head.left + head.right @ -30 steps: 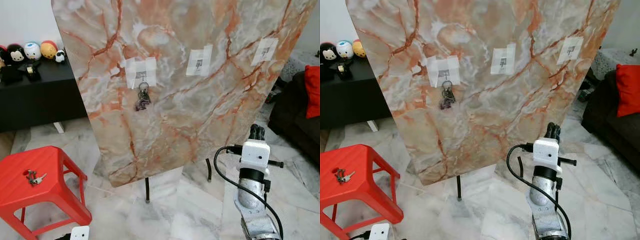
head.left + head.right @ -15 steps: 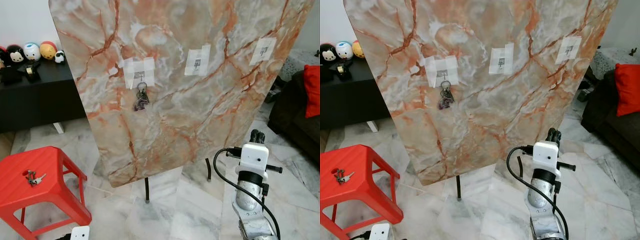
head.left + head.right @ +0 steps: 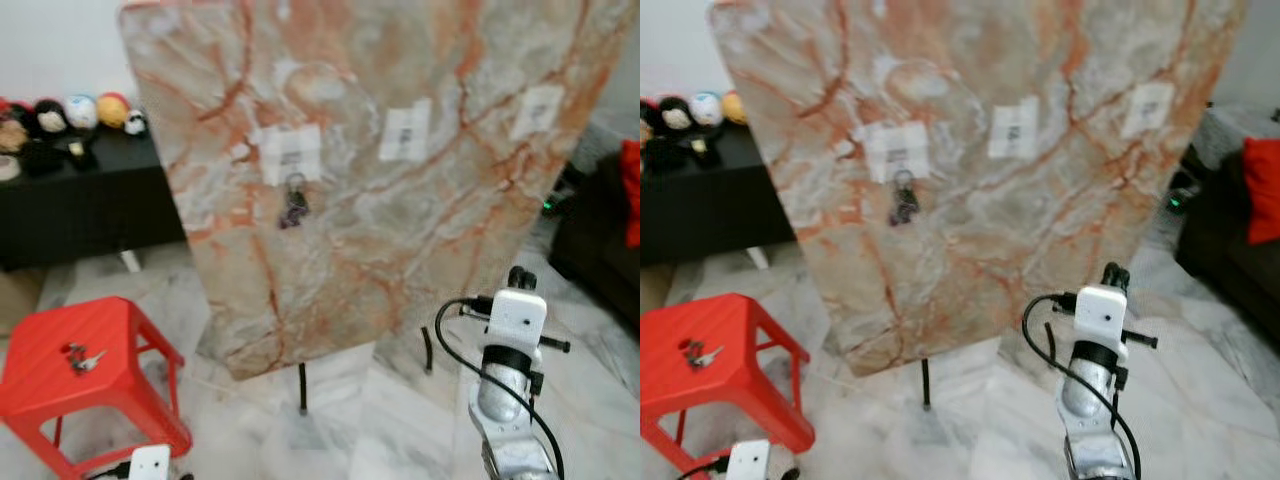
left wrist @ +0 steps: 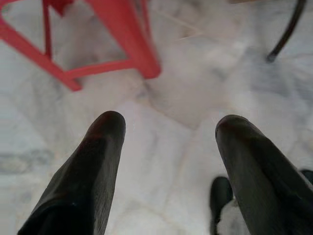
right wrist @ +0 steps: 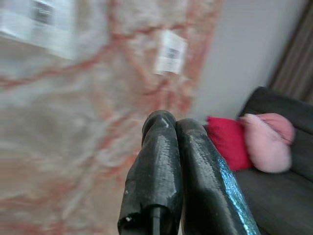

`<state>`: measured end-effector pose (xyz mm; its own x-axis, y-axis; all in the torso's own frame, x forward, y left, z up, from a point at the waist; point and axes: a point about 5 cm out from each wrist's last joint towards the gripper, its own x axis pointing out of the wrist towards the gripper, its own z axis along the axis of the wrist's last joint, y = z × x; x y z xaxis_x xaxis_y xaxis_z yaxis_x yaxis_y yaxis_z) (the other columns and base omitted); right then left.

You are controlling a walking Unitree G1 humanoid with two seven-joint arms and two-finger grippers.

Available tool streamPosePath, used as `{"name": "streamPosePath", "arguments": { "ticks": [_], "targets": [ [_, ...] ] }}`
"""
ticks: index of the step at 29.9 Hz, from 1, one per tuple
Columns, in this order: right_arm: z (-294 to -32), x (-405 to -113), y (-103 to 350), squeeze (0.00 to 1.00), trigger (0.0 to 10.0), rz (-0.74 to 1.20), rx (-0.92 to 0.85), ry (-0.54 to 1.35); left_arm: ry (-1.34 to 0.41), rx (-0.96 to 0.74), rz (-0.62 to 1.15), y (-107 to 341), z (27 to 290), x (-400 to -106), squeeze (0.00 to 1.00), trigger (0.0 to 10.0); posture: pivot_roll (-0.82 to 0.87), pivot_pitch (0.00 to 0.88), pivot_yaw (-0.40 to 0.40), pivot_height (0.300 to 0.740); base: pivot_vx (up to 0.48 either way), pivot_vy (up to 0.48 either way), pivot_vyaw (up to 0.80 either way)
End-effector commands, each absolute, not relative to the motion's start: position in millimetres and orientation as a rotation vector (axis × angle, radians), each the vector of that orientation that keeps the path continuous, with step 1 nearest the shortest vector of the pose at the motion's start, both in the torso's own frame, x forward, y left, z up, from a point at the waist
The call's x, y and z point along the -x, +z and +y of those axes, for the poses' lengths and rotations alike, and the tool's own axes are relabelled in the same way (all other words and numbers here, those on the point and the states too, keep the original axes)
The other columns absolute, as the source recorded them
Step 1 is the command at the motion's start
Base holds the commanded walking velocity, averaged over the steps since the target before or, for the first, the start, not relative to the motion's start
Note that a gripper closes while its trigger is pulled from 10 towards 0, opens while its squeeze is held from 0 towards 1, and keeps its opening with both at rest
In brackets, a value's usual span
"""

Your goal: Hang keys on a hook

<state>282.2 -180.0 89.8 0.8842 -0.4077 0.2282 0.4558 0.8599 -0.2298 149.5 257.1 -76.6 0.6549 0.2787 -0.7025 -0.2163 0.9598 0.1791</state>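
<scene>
Red stool (image 3: 70, 335) at near left carries loose keys (image 3: 83, 357), one bunch (image 3: 293, 205) already hooked on the marble board (image 3: 380, 250); left claw (image 4: 168, 147) wide, right claw (image 5: 173, 147) closed empty, so approach squarely and grip the ring firmly.

Keys (image 3: 903, 201) hang on the marble board (image 3: 1040, 250) above a red stool (image 3: 720, 370).

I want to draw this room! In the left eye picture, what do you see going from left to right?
Plush toys → red stool with keys on it → hanging keys on the marble board → right claw → red cushion.
</scene>
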Motion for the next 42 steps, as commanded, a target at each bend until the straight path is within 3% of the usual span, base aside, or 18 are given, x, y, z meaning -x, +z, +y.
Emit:
{"name": "streamPosePath", "arguments": {
  "ticks": [1, 17, 28, 42],
  "targets": [
    [-189.0, -282.5, 89.0, 0.0, 10.0, -0.157, 0.282, -0.477, 0.263, -0.078, 0.777, -74.6, 249.4, -158.3, 0.0, 10.0, 0.02, 0.02, -0.041, 0.74, 0.356, 0.0, 0.0],
    [-181.1, -285.1, 87.7, 0.0, 10.0, -0.151, 0.293, -0.404, 0.252, -0.078, 0.745, -72.8, 242.8, -164.3, 0.0, 10.0, 0.02, 0.015, -0.044, 0.74, 0.371, 0.0, 0.0],
    [-169.8, -286.5, 88.3, 0.0, 10.0, -0.17, 0.246, -0.315, 0.24, -0.073, 0.732, -72.7, 239.1, -165.3, 0.0, 10.0, 0.02, 0.013, -0.043, 0.74, 0.0, 0.0, 0.23],
    [-179.2, -304.2, 103.4, 0.0, 10.0, -0.208, 0.303, -0.308, 0.236, -0.073, 0.719, -71.6, 237.6, -167.3, 0.0, 10.0, 0.02, 0.002, -0.04, 0.74, 0.0, 0.0, 0.0]
  ]
}}
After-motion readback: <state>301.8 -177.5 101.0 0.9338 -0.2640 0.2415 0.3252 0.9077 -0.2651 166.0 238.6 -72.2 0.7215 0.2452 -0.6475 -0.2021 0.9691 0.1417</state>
